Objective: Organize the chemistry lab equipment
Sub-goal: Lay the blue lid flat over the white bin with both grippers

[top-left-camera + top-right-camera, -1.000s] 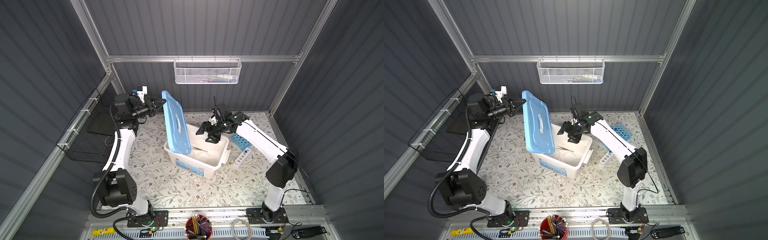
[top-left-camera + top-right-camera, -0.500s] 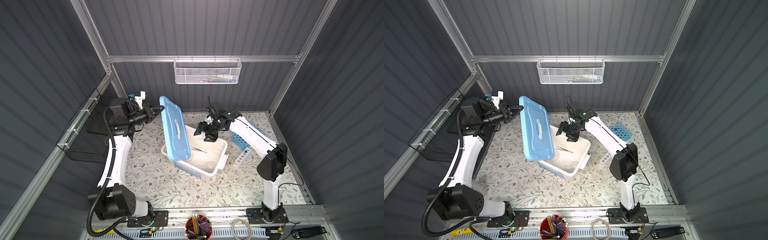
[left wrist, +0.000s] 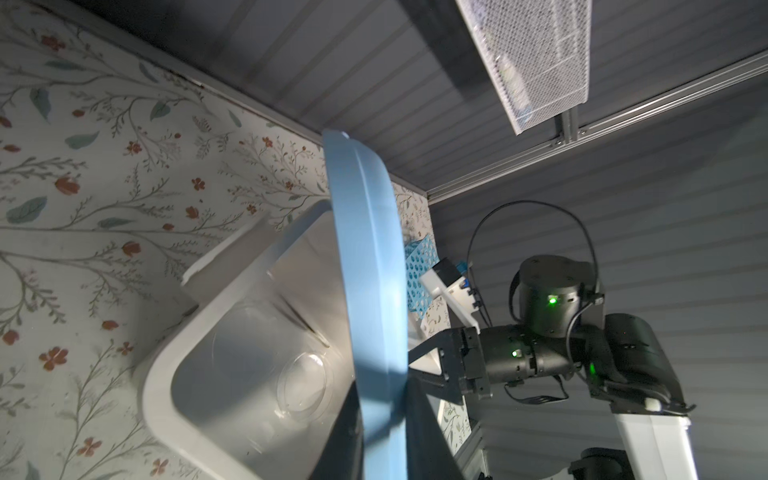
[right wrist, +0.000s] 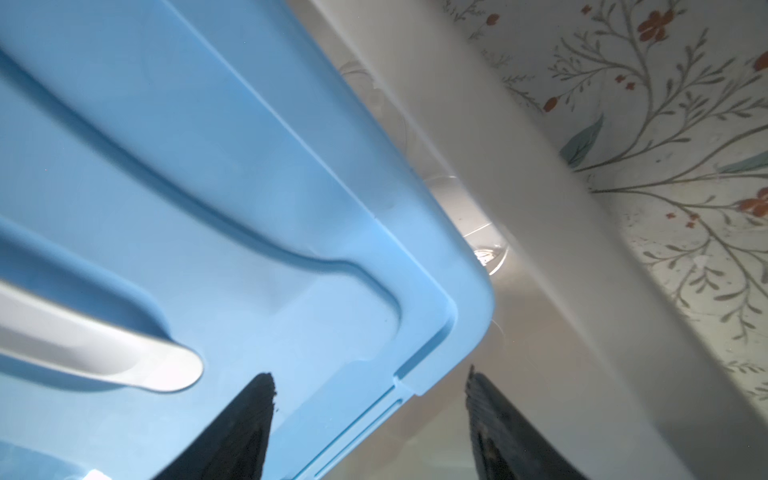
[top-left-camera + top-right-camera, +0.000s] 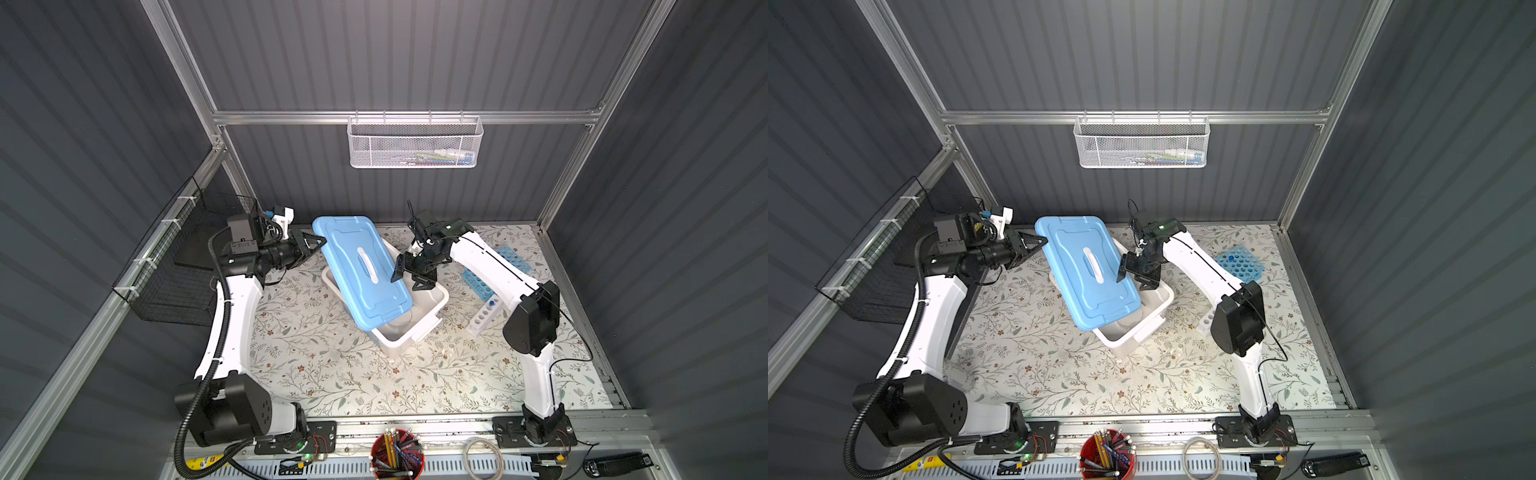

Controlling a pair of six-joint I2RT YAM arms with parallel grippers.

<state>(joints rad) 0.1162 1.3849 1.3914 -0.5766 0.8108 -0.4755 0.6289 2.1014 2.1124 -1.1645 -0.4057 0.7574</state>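
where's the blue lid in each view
In a top view: blue lid near centre, tilted over the white bin.
In a top view: left of centre, same tilt over the bin.
Left wrist: edge-on, a blue band in front of the bin.
Right wrist: close up, filling most of the picture.
Shared landmark: the white bin, in all four.

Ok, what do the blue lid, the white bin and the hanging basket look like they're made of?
Blue lid: moulded plastic by the look, smooth satin, with pressed ribs. White bin: probably plastic too, walls slightly translucent. Hanging basket: seemingly white-coated metal mesh, fine holes throughout.
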